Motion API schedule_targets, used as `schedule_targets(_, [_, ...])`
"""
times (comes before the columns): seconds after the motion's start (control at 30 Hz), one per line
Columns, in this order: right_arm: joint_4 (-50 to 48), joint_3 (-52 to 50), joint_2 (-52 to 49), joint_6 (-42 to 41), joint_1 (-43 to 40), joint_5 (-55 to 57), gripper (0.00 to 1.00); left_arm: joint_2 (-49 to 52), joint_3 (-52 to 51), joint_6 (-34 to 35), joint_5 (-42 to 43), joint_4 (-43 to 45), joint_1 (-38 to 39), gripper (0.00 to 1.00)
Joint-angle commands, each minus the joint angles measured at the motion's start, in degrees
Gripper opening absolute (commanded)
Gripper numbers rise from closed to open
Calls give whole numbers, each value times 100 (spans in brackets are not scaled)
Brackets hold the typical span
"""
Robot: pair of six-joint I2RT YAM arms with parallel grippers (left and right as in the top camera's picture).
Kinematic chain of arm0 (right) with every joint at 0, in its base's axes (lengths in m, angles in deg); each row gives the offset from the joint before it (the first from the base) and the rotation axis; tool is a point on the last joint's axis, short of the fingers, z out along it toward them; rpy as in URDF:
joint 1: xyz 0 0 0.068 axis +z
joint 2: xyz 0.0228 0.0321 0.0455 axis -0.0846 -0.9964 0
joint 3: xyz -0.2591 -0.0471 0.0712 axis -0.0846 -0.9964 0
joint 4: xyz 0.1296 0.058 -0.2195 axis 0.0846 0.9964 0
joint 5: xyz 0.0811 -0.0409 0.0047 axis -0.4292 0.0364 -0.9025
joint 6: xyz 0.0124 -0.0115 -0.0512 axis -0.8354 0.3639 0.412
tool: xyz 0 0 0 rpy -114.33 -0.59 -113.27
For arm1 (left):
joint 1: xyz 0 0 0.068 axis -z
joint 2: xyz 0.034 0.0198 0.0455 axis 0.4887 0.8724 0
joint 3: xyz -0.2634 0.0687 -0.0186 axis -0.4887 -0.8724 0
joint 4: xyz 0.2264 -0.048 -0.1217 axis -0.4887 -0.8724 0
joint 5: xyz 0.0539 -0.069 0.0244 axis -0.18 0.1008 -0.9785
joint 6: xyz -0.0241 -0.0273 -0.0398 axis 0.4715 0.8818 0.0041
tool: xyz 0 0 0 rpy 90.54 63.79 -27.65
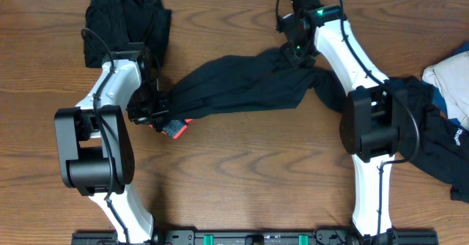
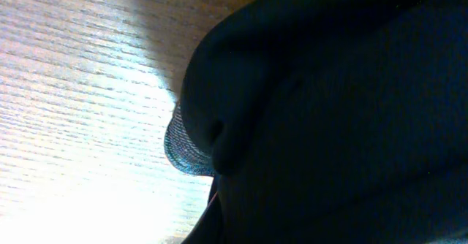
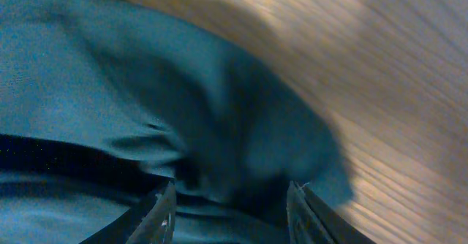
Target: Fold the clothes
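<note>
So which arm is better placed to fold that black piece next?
Left, probably. The left gripper is shut on the long black garment at its coral-red band end, so it could carry that end across. The right gripper stands open over the other end; it would have to grasp first.

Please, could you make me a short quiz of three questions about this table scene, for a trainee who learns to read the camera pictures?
1. True or false: the long black garment lies stretched out on the table, not yet folded.
2. The coral-red band shows: A) beside the left tool; B) beside the right tool; C) at the table's right edge.
3. What lies at the table's right edge?

Key: 1 true; 2 A; 3 a pile of white, blue and black clothes.
</note>
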State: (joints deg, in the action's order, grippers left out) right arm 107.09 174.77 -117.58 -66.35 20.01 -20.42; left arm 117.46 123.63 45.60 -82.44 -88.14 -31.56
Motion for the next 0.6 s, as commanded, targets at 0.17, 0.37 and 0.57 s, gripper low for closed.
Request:
schedule_targets(0.17, [-42, -149, -31, 258, 166, -577, 48, 15, -15, -42, -116, -33, -31, 9])
schedule_targets(0.37, [-188, -273, -153, 254, 168, -579, 47, 15, -15, -42, -116, -33, -31, 9])
schedule_targets(0.57, [-339, -278, -254, -50, 168, 199, 46, 15, -15, -42, -116, -55, -31, 9])
